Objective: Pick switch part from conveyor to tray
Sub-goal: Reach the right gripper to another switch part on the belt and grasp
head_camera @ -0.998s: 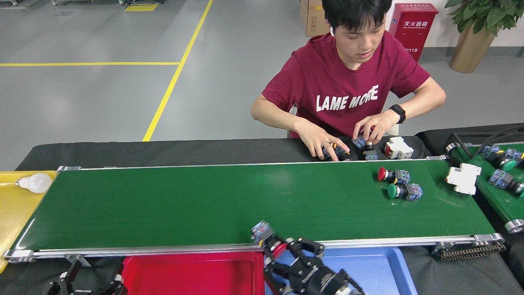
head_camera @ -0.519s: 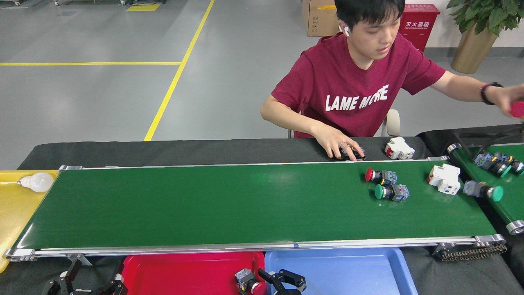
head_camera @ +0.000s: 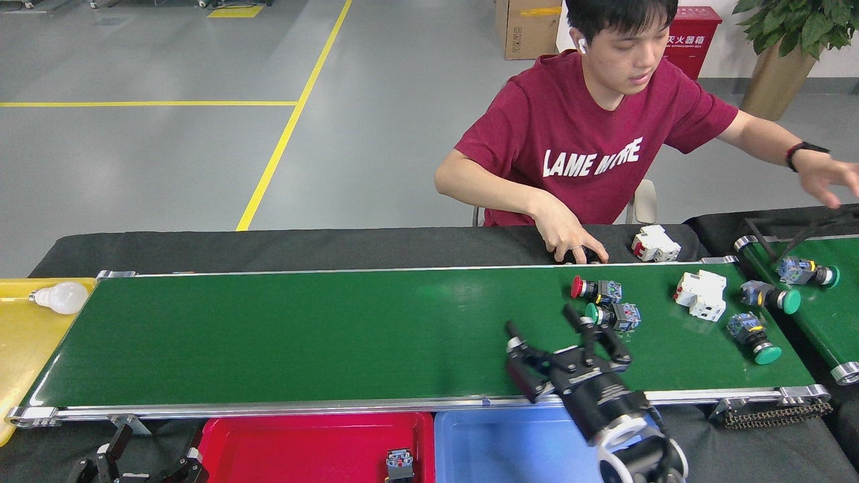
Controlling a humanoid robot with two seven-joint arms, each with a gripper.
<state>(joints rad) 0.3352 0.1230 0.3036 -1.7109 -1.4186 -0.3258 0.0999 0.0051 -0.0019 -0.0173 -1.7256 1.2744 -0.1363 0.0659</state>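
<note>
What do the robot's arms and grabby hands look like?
The right gripper is black, with thin jointed jaws tipped by small silver parts. Behind it sits a round black wrist with small white lettering and a shiny white ring. The left gripper is black too, with silver bits, but only its top peeks in at the bottom edge.

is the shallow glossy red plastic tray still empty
No, a small switch part lies inside the shallow glossy red plastic tray, near its right wall at the view's bottom edge.
</note>
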